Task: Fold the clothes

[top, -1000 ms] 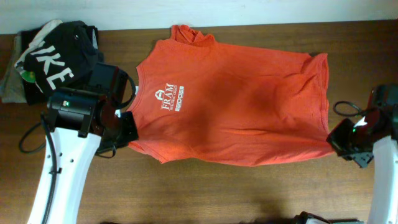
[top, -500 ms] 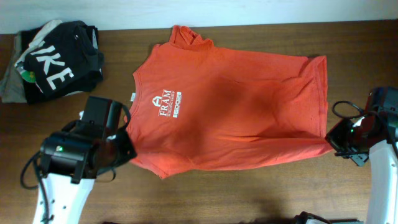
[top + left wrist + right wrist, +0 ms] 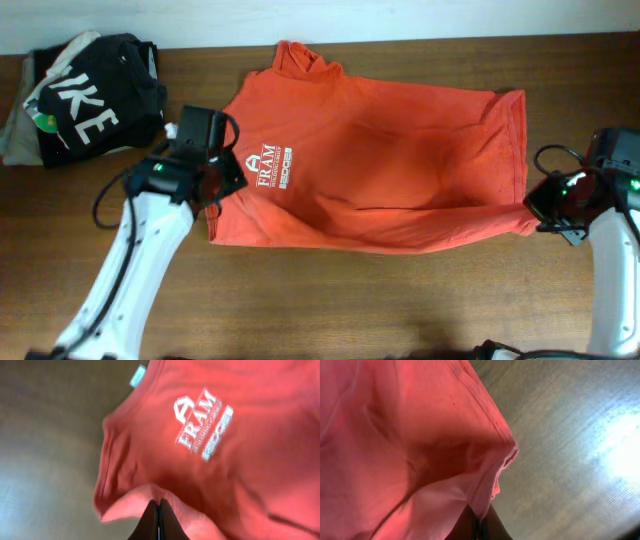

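The red-orange cotton T-shirt (image 3: 380, 170) lies spread across the middle of the brown wooden surface (image 3: 330, 300). The first lengthwise fold seems to be in hand: the left claw (image 3: 158, 520) is pinched on the sleeve-side edge and the right claw (image 3: 479, 522) on the hem corner. Next, I think, both must carry this edge evenly across. A black lettered garment (image 3: 95, 95) sits far left, beside a pale wall (image 3: 400, 20).

left end effector (image 3: 158, 510) moved up beside logo (image 3: 268, 163), pulling t-shirt (image 3: 400, 140) edge inward; right end effector (image 3: 479, 522) shifted up slightly
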Available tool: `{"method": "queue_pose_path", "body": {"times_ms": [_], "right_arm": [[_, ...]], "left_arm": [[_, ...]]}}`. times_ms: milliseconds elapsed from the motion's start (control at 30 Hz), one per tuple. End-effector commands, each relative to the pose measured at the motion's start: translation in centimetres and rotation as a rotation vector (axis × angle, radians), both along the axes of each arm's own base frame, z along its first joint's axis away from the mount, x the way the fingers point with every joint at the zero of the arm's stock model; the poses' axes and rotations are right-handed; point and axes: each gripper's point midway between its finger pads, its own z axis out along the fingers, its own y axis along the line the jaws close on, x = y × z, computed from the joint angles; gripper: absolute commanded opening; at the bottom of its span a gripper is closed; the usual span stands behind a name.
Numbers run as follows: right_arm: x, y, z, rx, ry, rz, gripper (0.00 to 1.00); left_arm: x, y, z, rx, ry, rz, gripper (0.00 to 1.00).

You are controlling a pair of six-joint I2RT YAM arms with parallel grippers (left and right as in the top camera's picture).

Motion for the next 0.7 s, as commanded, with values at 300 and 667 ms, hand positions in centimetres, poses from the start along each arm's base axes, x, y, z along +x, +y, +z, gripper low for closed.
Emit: {"method": "queue_pose_path", "body": {"times_ms": [300,667], "right_arm": [[1.4,-0.3,-4.2,0.023,0.061,0.002,0.04],[2.7,-0.7,-7.9,-0.038,0.001,-0.023,0.04]], "left_arm": [[8.8,-0.5,0.7,0.044,-0.282,-0.004,0.01],[13.1,0.2,0.4,0.095,-0.407,0.039,0.01]]}}
